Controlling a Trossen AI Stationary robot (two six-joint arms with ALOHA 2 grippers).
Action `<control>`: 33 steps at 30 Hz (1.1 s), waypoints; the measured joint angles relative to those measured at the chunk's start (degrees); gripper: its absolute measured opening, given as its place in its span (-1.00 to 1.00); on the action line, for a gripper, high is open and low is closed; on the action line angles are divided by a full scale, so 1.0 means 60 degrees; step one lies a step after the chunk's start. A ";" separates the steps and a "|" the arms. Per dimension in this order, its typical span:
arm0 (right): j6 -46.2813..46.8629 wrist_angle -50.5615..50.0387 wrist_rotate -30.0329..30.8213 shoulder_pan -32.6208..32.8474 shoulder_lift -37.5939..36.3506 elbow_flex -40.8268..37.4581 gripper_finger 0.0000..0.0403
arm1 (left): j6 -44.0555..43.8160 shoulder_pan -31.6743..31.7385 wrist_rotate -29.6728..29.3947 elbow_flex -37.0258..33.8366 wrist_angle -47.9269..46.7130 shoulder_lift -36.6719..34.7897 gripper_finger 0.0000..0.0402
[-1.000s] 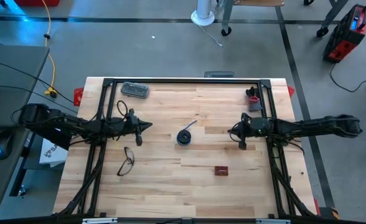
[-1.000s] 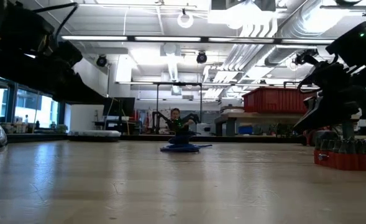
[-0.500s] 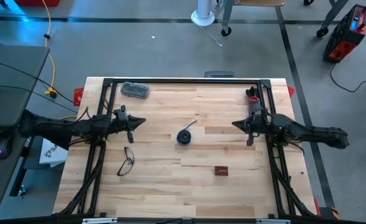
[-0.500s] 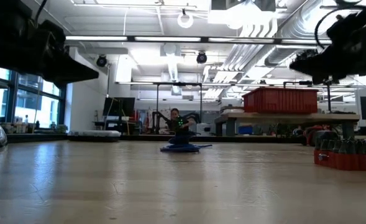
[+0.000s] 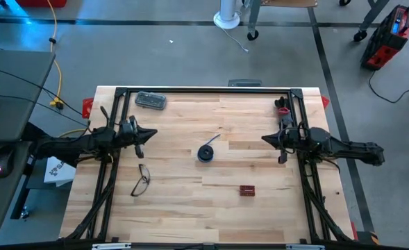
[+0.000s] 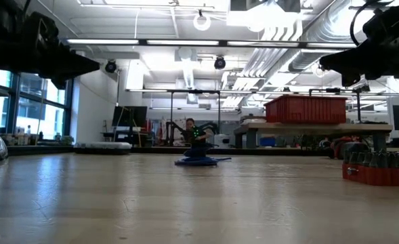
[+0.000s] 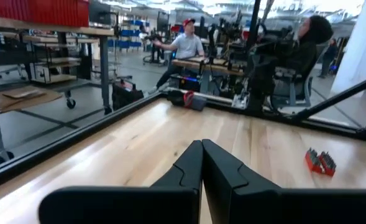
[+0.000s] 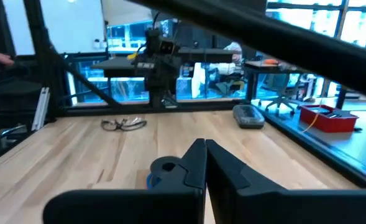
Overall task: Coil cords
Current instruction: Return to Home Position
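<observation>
Overhead down, low level — wrists inward (shared table point(image 5: 183, 201))

Logs left gripper point(image 5: 151, 132) drawn back toward the left edge of the table point(image 5: 183, 201), farther from the cords point(image 5: 205, 153) than a second ago. Logs right gripper point(image 5: 266, 139) retracted slightly toward the right edge. In low view, records both arms higher above the tabletop than before.

cord coil point(image 8: 160, 169) partly behind the right claw point(image 8: 205, 147)
</observation>
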 joint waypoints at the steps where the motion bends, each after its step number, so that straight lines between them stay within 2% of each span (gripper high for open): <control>1: 0.0000 -0.0034 0.0000 0.0064 0.0000 0.0000 -1.00 | -0.0001 0.0000 0.0001 0.0001 0.0001 -0.0049 -0.99; 7: -0.0002 -0.0052 0.0000 0.0174 0.0071 -0.0004 -1.00 | 0.0000 -0.0015 -0.0002 0.0000 0.0001 -0.0412 -0.99; 33: 0.0000 -0.0043 0.0000 0.0170 0.0069 -0.0007 -1.00 | 0.0004 0.0106 -0.0017 0.0000 0.0169 -0.0382 -0.99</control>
